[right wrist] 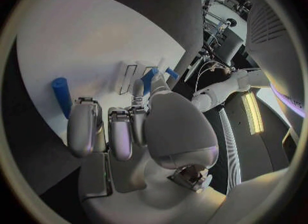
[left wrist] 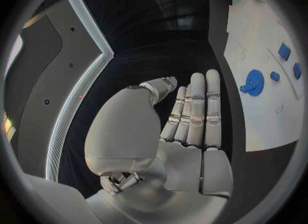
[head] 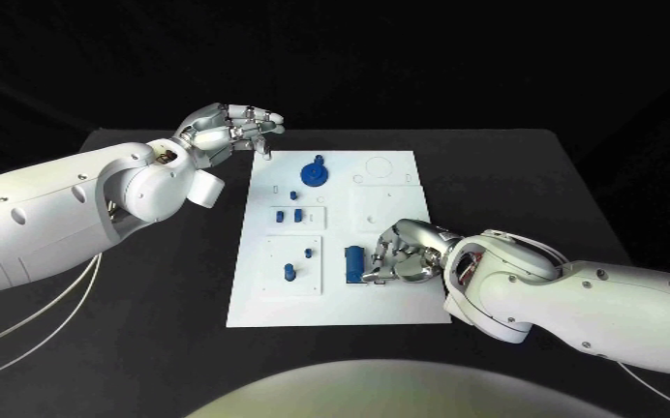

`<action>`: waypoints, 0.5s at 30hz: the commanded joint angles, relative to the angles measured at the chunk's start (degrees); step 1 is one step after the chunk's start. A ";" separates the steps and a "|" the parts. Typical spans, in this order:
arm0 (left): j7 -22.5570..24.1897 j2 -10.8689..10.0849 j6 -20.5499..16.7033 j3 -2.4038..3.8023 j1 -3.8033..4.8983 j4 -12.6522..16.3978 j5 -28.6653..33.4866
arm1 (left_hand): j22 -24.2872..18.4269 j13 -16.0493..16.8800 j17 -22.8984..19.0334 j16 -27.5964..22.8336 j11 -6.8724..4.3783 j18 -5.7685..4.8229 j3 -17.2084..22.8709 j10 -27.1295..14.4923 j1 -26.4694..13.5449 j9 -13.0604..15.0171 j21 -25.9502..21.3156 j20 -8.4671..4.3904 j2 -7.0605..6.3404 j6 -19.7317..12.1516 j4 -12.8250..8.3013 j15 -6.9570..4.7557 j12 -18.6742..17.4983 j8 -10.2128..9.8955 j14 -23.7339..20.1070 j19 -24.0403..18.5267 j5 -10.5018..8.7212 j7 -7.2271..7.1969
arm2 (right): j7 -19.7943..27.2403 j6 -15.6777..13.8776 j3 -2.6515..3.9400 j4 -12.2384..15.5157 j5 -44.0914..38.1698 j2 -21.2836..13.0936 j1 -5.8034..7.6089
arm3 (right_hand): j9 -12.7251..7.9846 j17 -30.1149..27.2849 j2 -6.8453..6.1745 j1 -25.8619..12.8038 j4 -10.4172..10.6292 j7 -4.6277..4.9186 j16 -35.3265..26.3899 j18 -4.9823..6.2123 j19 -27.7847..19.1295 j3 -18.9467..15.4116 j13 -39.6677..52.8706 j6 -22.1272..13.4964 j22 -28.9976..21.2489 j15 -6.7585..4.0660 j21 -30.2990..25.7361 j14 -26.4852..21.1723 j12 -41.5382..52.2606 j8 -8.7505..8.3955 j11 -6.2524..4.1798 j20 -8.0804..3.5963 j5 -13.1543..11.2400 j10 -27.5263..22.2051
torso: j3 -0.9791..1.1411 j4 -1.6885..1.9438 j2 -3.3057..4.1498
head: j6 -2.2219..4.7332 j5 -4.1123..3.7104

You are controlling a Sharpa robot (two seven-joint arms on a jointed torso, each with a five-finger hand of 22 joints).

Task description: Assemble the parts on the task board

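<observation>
Right robot hand (head: 398, 253) above board (head: 391, 307), near side
Fingers curled beside blue bar (head: 354, 263), grip unclear; left robot hand (head: 230, 131) open, empty, off far-left corner.

Task board (head: 335, 302) mid-table (head: 139, 341) — gear (head: 317, 173) at far end, cylinder (head: 354, 263) near right robot hand (head: 402, 253).

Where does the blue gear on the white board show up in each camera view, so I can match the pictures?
Head view: the blue gear lies at the far end of the task board, near the left robot hand.
Left wrist view: the gear sits beyond the fingers, on the board.
Right wrist view: I cannot make it out.
Shared landmark: the white task board.
</observation>
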 commanded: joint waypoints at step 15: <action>0.25 -0.11 1.11 0.02 0.01 0.12 -0.18 | -0.09 -0.06 -0.03 -0.20 -0.02 0.42 0.24 -0.48 -0.20 -0.06 -0.38 0.40 0.13 -0.37 0.24 -0.03 0.31 0.11 -0.44 0.17 0.32 0.60 | -0.03 0.63 0.01 0.08 -0.44 -0.38 -0.04 | 0.20 11.45 0.38 1.13 -0.02 -0.04 0.19 -0.51 1.23 0.32 7.49 -0.40 11.07 -0.50 0.05 5.20 -0.36 0.12 -0.51 -0.51 -0.17 1.34 | -0.01 0.02 -0.01 | -0.10 0.13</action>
